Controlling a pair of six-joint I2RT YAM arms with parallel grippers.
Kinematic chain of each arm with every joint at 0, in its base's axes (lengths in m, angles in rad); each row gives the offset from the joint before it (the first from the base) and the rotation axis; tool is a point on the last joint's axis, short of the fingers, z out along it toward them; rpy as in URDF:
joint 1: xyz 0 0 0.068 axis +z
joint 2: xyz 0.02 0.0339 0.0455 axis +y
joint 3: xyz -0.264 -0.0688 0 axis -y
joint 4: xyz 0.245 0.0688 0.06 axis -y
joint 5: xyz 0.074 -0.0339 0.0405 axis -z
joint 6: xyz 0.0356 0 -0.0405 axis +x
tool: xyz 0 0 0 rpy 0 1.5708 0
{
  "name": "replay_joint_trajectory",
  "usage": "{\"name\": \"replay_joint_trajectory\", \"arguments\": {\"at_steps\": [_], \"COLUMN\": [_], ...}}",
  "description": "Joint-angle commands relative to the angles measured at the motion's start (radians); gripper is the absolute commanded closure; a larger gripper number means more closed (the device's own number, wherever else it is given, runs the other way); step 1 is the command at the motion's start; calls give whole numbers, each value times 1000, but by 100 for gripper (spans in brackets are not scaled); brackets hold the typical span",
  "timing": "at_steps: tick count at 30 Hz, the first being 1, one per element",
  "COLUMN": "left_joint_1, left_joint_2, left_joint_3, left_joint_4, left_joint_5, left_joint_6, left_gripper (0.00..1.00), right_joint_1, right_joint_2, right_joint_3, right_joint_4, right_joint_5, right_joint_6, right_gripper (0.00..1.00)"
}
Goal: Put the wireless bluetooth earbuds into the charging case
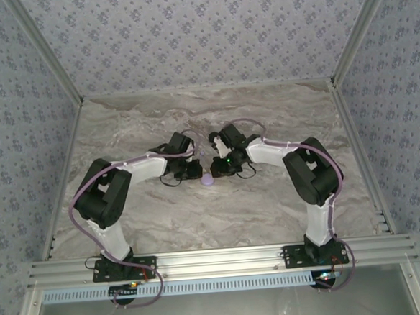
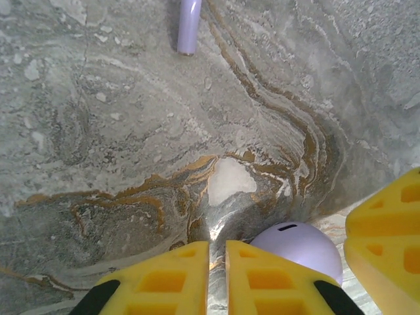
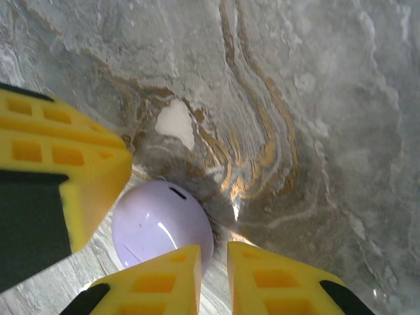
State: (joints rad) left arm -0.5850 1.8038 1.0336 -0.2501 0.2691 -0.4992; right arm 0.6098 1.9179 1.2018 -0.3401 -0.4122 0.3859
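The charging case [image 1: 207, 179] is a small lavender dome lying on the marble table between my two grippers. In the left wrist view the charging case [image 2: 298, 246] lies just right of my left gripper [image 2: 217, 275], whose yellow jaws are shut with nothing between them. In the right wrist view the charging case [image 3: 157, 223] sits left of my right gripper [image 3: 214, 279], touching or nearly touching the left finger. That gripper's jaws stand almost together, with bare table showing in the gap. The case shows a small dark slot on its far side. The stem of one earbud is in view at the top of the left wrist view.
The other arm's yellow finger [image 2: 387, 230] crowds the case from the right in the left wrist view, and from the left as a finger [image 3: 59, 170] in the right wrist view. A lavender earbud stem lies farther out. Patterned walls [image 1: 201, 35] enclose the table.
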Motion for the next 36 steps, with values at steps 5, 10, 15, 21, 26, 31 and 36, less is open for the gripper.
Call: {"name": "replay_joint_trajectory", "arguments": {"at_steps": [5, 10, 15, 21, 26, 31, 36], "left_joint_1": [-6, -8, -15, -12, 4, 23, 23], "left_joint_2": [-39, -56, -76, -116, -111, -61, 8], "left_joint_3": [-30, -63, -88, -105, -61, 6, 75], "left_joint_4": [-31, 0, 10, -16, -45, -59, -64], "left_joint_5": [26, 70, 102, 36, 11, -9, 12], "left_joint_6": [2, -7, -16, -27, -8, 3, 24], "left_gripper": [86, 86, 86, 83, 83, 83, 86], "right_joint_1": [8, 8, 8, -4, -33, -41, -20], "right_joint_2": [50, 75, 87, 60, 4, -57, -102], "right_joint_3": [66, 97, 120, 133, 93, 28, -43], "right_joint_4": [-39, -50, -56, -87, -107, -107, -92], "right_joint_5": [-12, -18, -19, 48, 100, 67, 28], "right_joint_6": [9, 4, 2, 2, 10, -4, -4], "right_gripper": [80, 80, 80, 80, 80, 79, 79]}}
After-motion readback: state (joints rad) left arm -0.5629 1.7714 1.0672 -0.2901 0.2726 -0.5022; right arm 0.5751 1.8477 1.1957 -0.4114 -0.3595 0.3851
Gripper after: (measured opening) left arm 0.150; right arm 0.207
